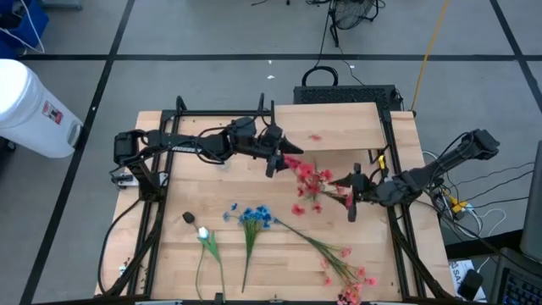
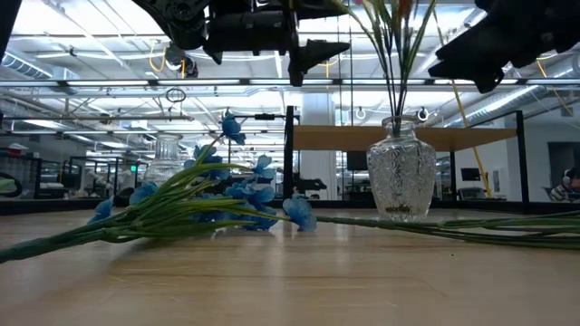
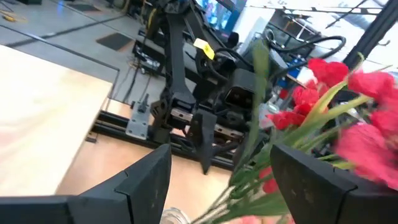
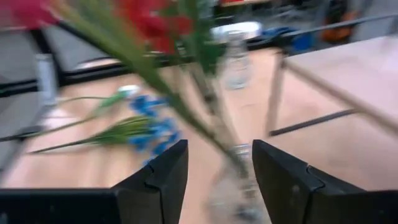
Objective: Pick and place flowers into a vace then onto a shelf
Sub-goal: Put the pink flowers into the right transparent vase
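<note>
Red-pink spray [image 1: 312, 180] stands in the glass vase [image 2: 401, 179] mid-counter [image 1: 178, 246], stems upright. Left claw [image 1: 273, 157] spread wide, level over the blossoms, holding nothing, arm stretched in from the left. Right claw [image 1: 353, 196] part open, fingers [image 4: 163, 175] straddling the stems near the vase neck; actual contact unclear. Blue bunch [image 1: 254, 219], white bud [image 1: 201, 232] and another pink spray [image 1: 351, 275] lie flat on the counter. Shelf [image 1: 339, 127] at the back bare but for a small red petal. No readable writing.
</note>
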